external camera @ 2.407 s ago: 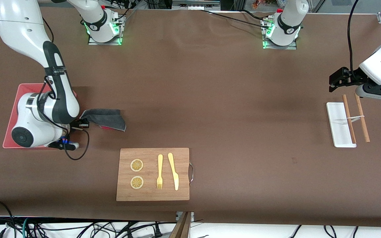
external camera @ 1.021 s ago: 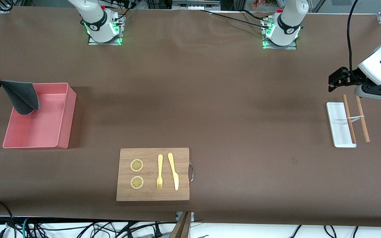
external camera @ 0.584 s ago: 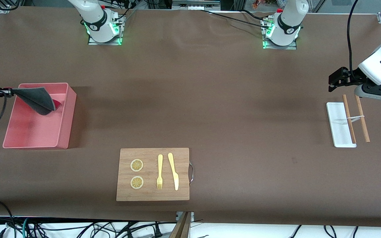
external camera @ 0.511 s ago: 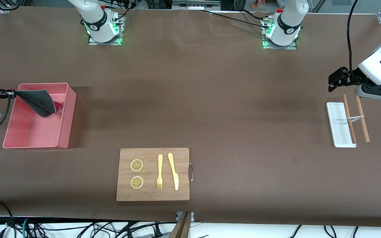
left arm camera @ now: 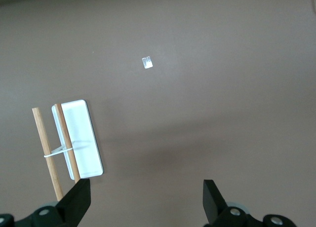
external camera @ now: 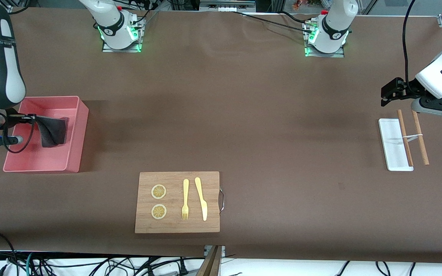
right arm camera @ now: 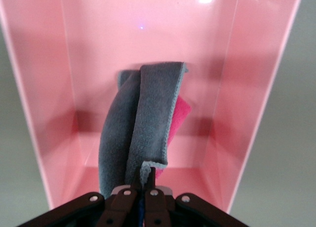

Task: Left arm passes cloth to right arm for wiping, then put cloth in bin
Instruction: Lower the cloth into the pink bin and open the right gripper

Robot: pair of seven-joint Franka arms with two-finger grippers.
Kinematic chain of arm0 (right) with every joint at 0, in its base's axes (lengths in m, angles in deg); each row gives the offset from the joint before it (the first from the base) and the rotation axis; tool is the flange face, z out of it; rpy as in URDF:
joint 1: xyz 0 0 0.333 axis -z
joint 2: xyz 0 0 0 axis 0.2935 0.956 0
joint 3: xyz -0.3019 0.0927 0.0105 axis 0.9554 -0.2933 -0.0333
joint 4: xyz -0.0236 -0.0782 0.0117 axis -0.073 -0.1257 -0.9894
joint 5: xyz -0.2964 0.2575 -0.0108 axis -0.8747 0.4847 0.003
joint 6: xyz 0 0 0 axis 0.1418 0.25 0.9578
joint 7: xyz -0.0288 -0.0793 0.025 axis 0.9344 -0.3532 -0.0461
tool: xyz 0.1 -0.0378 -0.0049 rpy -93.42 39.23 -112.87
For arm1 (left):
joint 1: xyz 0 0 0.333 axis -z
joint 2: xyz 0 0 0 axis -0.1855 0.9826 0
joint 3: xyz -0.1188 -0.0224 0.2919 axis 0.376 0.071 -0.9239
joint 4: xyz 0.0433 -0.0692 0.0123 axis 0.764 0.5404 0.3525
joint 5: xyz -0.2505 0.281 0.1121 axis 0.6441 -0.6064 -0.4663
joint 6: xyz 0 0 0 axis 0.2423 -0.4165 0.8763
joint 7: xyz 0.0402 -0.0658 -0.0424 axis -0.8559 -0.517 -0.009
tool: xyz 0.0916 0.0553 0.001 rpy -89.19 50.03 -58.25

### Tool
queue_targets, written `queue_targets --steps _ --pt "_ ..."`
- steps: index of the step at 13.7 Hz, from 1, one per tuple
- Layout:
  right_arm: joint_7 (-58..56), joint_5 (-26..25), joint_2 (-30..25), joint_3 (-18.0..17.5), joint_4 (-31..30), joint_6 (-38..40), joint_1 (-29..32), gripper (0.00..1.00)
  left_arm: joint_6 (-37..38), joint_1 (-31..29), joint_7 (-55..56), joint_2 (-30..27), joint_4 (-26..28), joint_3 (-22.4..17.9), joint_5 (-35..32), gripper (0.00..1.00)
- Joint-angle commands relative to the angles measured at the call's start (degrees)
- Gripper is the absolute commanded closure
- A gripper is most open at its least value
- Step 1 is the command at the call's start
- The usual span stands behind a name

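The salmon-pink bin (external camera: 76,135) stands at the right arm's end of the table. My right gripper (external camera: 33,117) is shut on a corner of the cloth (external camera: 53,131), which hangs dark grey down inside the bin. In the right wrist view the cloth (right arm camera: 143,118) hangs from my right gripper (right arm camera: 146,173) over the bin's floor (right arm camera: 207,54), with its crimson-pink face showing at one edge. My left gripper (external camera: 387,96) is open and empty, waiting above the table at the left arm's end. It also shows in the left wrist view (left arm camera: 146,200).
A wooden cutting board (external camera: 177,202) with two lemon slices, a fork and a knife lies near the front camera. A small white tray (external camera: 391,143) with two wooden sticks (external camera: 420,137) lies under the left gripper; both also show in the left wrist view (left arm camera: 81,138).
My right gripper has carried the cloth from beside the bin to over it. The cloth now hangs in the bin. The left arm has not moved.
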Motion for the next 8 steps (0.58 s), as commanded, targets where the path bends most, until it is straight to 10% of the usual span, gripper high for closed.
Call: queue_targets --steps 1,5,6,7,8 --pt "-0.9 -0.1 1.3 0.2 -2.6 -5.6 0.4 1.0 1.2 0.0 -0.6 -1.5 1.0 -0.2 -0.6 0.0" --pt "-0.9 1.9 5.2 0.2 -2.6 -12.4 0.2 1.0 1.2 0.0 -0.6 -1.4 0.2 -0.3 -0.6 0.0" --pt "-0.9 2.1 5.3 0.1 -2.3 -12.8 0.1 0.84 1.2 0.0 -0.6 -1.3 0.2 -0.4 -0.6 0.0" --pt "-0.8 2.3 5.5 0.1 -2.0 -13.0 -0.1 0.16 1.1 0.0 -0.5 -1.3 0.2 -0.4 -0.6 0.0" --pt "-0.9 2.7 5.2 0.2 -1.9 -12.9 -0.1 0.0 1.1 0.0 -0.5 -1.3 0.1 -0.4 -0.6 0.0"
